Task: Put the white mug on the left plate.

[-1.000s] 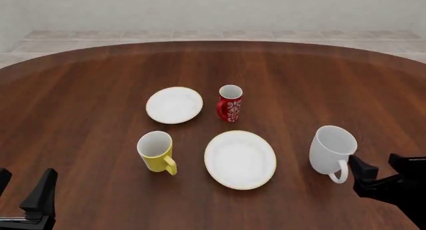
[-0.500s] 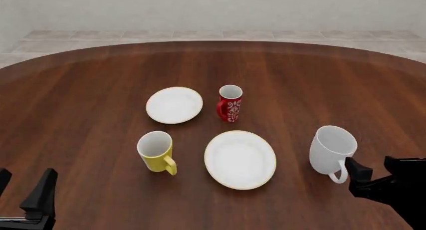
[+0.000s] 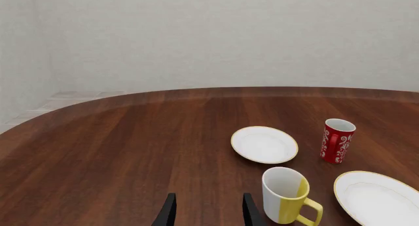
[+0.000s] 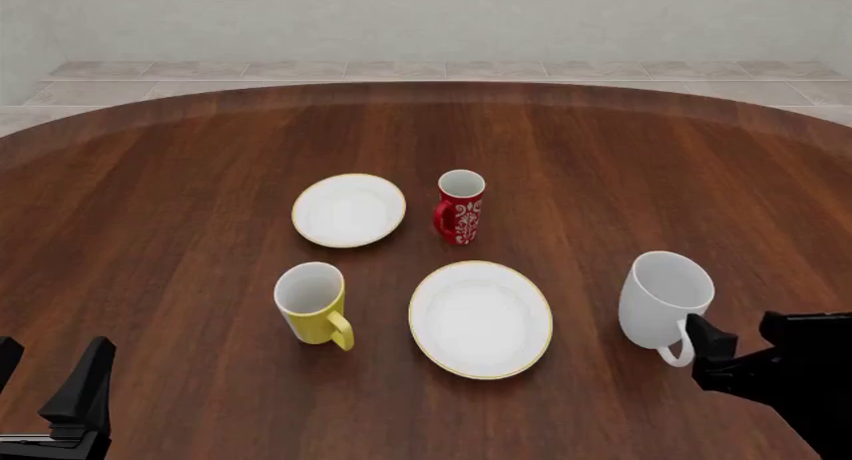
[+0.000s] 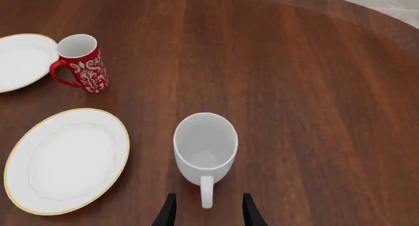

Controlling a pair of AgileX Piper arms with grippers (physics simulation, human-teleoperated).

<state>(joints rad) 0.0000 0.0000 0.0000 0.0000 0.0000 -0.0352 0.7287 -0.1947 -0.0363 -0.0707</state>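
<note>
Right wrist view: I have the right gripper (image 5: pixel 204 210) with its fingers apart, the loop handle of the white mug (image 5: pixel 205 150) lying between the tips but not yet pinched. The mug stands upright at 12 o'clock from this gripper, handle pointing back at me. The left plate (image 4: pixel 349 211) sits well apart, toward 10 o'clock. The left gripper (image 3: pixel 205 213), also spread, holds nothing. The right arm is clearly nearer.

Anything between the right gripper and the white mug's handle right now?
Nothing. In the right wrist view the white mug points its handle into the gap of the open right gripper; only bare table shows between the fingers and it.
</note>
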